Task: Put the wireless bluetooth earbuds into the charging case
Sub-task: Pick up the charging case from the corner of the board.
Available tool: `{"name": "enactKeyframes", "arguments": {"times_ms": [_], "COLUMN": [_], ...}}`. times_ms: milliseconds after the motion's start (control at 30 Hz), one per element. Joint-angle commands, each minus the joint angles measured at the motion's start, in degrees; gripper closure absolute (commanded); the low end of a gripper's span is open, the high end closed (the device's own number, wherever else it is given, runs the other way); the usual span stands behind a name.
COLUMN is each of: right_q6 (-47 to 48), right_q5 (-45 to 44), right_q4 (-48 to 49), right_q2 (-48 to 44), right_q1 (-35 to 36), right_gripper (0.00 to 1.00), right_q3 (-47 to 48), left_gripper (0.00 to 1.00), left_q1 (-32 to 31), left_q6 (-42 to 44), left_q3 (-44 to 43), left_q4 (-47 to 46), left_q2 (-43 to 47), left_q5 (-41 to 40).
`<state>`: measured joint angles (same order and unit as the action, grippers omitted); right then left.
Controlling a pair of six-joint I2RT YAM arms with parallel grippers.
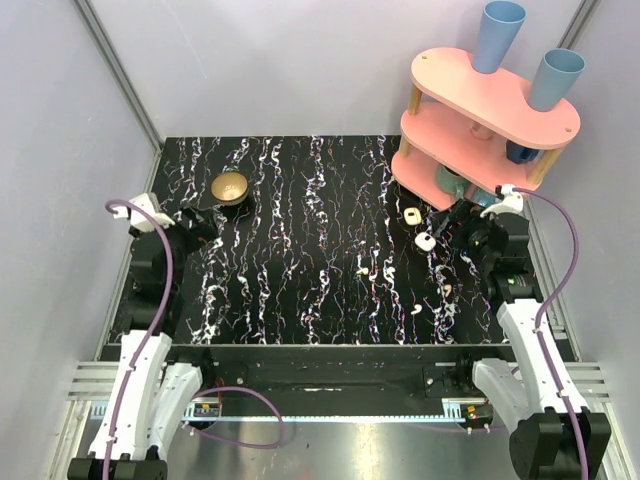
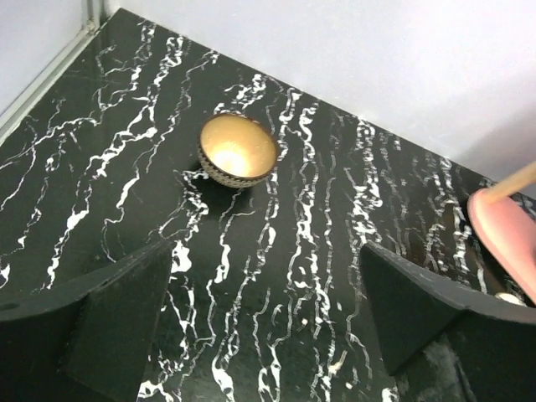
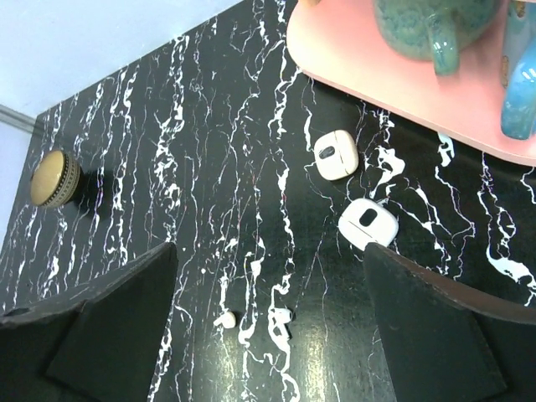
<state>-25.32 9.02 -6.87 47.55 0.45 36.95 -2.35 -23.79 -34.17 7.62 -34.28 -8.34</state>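
The right claw (image 3: 268,289) is released: its two dark fingers (image 3: 126,327) stand wide apart with nothing between them, over the black marbled table (image 3: 209,126). In the gap between the fingers, on the table beyond the claw, lie two of the wireless bluetooth earbuds (image 3: 224,319), near each other but apart. Further out, toward its right finger, rests the white charging case (image 3: 368,222), and just beyond it the cream charging case (image 3: 337,154), close to the edge of the pink shelf (image 3: 377,67), which carries a teal mug (image 3: 427,21). Far out on the claw's left side sits a small gold bowl (image 3: 54,177). In the top view, the other two earbuds (image 1: 447,290) lie back from this claw, toward the base of its arm, apart from each other. The left claw (image 2: 268,276) is released too and empty; the gold bowl stands upright ahead of it, slightly toward its left finger, and the pink shelf shows at its far right.
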Motion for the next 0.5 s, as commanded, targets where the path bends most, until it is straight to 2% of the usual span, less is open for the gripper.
{"name": "enactKeyframes", "arguments": {"times_ms": [0,67,233,333,467], "right_q6": [3.95,5.45,6.51,8.36,7.22], "right_q5": [3.73,5.91,7.77,8.04,5.5], "right_q4": [0.81,-0.5,-8.14,-13.86,-16.33], "right_q2": [2.53,4.47,12.47,17.74,21.27], "right_q1": [-0.1,-0.1,-0.18,-0.18,-0.1], "right_gripper": [0.0,0.0,0.0,0.0,0.0], "right_q3": [0.93,1.98,8.13,11.74,12.62], "left_gripper": [0.01,0.01,0.01,0.01,0.01], "left_q1": [0.24,0.24,0.24,0.24,0.24], "left_q6": [1.35,4.27,3.14,4.01,6.04], "left_q3": [-8.63,-6.35,-3.53,-4.76,-6.08], "left_q4": [11.38,9.27,5.31,7.41,11.54], "left_q2": [0.18,0.88,1.06,-0.69,-2.37], "left_q5": [5.17,11.57,23.6,27.74,26.54]}}
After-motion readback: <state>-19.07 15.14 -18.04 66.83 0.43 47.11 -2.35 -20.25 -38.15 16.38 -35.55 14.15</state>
